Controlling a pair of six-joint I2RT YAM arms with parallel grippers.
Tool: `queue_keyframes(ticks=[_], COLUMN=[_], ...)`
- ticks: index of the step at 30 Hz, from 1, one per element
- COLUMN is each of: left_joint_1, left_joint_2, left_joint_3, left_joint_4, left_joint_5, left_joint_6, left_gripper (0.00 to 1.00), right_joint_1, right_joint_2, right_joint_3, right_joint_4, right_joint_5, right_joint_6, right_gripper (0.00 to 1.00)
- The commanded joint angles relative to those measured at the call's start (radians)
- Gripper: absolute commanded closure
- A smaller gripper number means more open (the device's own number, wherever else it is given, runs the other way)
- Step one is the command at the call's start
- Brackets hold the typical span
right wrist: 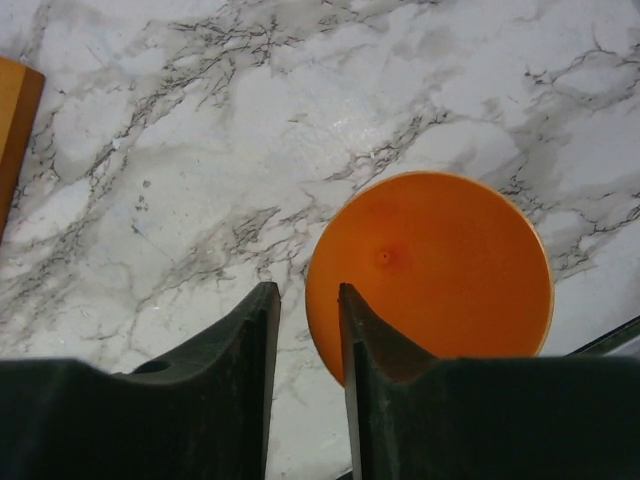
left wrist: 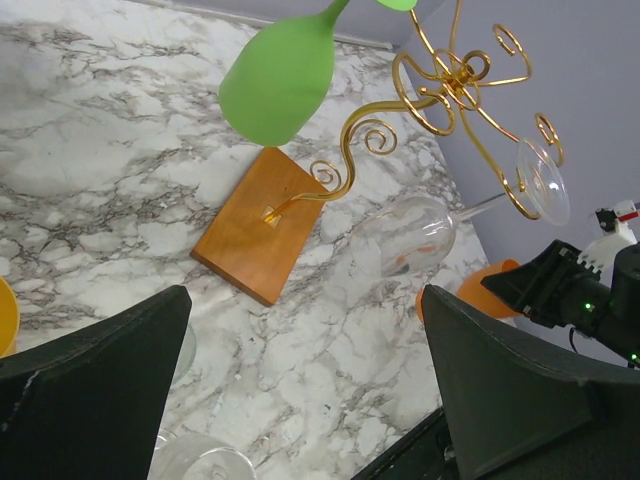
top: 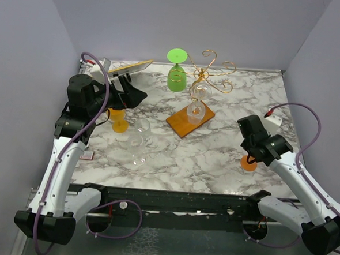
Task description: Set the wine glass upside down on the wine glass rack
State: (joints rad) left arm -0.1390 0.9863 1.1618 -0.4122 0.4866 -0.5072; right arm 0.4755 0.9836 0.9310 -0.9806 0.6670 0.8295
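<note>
The gold wire wine glass rack [top: 206, 75] stands on its orange-brown base [top: 181, 125]; it also shows in the left wrist view [left wrist: 440, 85]. A green wine glass [top: 176, 76] and a clear one [top: 196, 106] hang upside down from it. Two clear wine glasses [top: 141, 128] stand or lie on the marble in front of the left arm; one rim shows low in the left wrist view [left wrist: 200, 462]. My left gripper [top: 138, 96] [left wrist: 305, 300] is wide open and empty, above the table. My right gripper [top: 246, 154] [right wrist: 308, 290] has its jaws nearly together, with the rim of an orange glass between them.
A yellow-orange glass [top: 119, 122] stands by my left wrist. The orange glass is right under my right gripper [top: 249, 164]. A tilted yellow-edged board [top: 130, 66] stands at the back left. Grey walls close in three sides.
</note>
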Motion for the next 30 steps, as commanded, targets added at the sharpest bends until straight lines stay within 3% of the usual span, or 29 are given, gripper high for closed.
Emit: queue_keyframes(ticks=[1,8,16,26,30], left_joint_1=[-0.001,-0.006,-0.015,-0.040,-0.075], left_joint_2=[-0.010,-0.044,-0.034,-0.017,-0.010], left_joint_3=[-0.004,0.068,0.123,0.144,0.116], left_joint_4=[0.030,0.033,0.058,0.295,0.417], left_joint_5=[0.044,0.063,0.131,0.215,0.176], left_joint_6=[0.030,0.056,-0.013,-0.235,-0.316], left_gripper=[0.01,0.01,0.01,0.01,0.01], right_joint_1=[-0.005,-0.006,-0.006,-0.006,-0.006], right_joint_2=[-0.035,-0.104,-0.148,-0.348,-0.406], right_joint_3=[-0.042,-0.077,-0.018,0.056,0.094], right_joint_4=[0.073,0.137,0.163,0.349,0.427], right_joint_5=[-0.020,0.028,0.085,0.221,0.233], right_joint_6=[0.063,0.052,0.072,0.069,0.064], right_gripper=[0.72,0.99,0.99,0.99,0.99])
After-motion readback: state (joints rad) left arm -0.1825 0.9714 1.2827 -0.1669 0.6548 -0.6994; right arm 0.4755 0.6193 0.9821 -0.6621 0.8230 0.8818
